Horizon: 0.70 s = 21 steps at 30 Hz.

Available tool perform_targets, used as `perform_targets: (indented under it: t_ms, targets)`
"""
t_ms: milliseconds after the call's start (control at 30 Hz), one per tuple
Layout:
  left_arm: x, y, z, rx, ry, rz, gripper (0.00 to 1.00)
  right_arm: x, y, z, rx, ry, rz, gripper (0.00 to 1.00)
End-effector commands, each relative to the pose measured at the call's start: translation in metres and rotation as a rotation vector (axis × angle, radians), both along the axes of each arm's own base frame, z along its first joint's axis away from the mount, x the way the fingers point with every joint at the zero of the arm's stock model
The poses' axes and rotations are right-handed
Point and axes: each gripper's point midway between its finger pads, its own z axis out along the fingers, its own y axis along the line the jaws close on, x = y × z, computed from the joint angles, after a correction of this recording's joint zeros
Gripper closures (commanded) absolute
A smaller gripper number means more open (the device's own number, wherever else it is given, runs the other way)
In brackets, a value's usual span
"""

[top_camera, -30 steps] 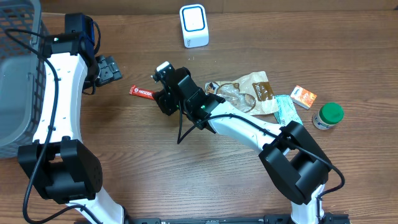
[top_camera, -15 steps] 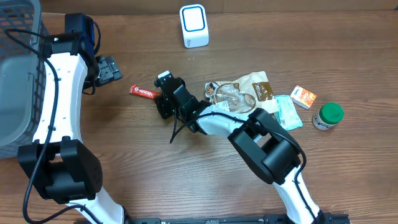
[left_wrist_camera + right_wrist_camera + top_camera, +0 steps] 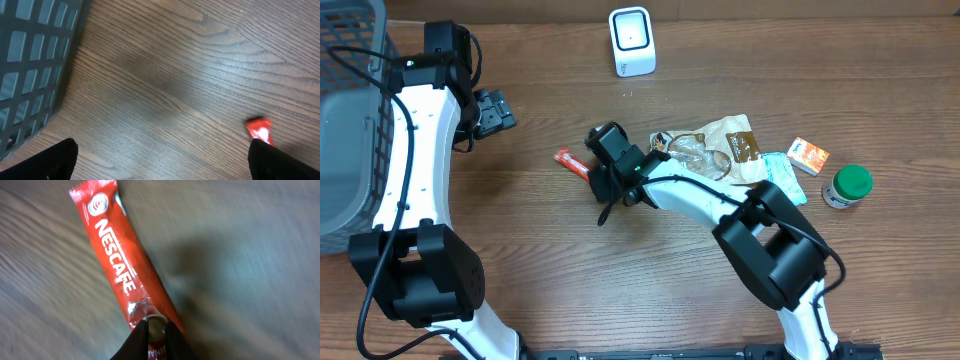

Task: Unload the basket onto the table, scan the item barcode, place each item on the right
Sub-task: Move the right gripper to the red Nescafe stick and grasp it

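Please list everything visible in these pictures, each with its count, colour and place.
sachet: one, red, on the table left of the pile
scanner: one, white and blue, far edge of the table
basket: one, grey, left edge of the overhead view
pouch: one, brown, in the pile
clear wrapper: one, transparent, beside the pouch
packet: one, teal, below the pouch
small box: one, orange and white, right of the pile
jar: one, green lid, far right
table: one, brown wood
left gripper: one, black, open, near the basket
right gripper: one, black, shut on the sachet's end
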Motion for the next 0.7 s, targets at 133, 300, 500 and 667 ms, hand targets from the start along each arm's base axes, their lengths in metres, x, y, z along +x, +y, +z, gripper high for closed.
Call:
perform_targets:
  t_ms: [133, 300, 500, 667]
  targets:
    - [0.003, 0.002, 0.005, 0.015, -0.011, -0.002, 0.00, -0.046, -0.014, 0.006, 0.020, 0.243, -0.042, 0.80]
    - [0.003, 0.002, 0.005, 0.015, -0.011, -0.002, 0.00, -0.067, -0.028, 0.005, -0.037, 0.336, -0.042, 0.77]
    - [0.003, 0.002, 0.005, 0.015, -0.011, -0.002, 0.00, -0.038, -0.015, 0.070, 0.059, 0.236, -0.048, 0.74]
    - [0.003, 0.002, 0.005, 0.015, -0.011, -0.002, 0.00, -0.025, -0.014, 0.084, 0.047, 0.137, -0.047, 0.71]
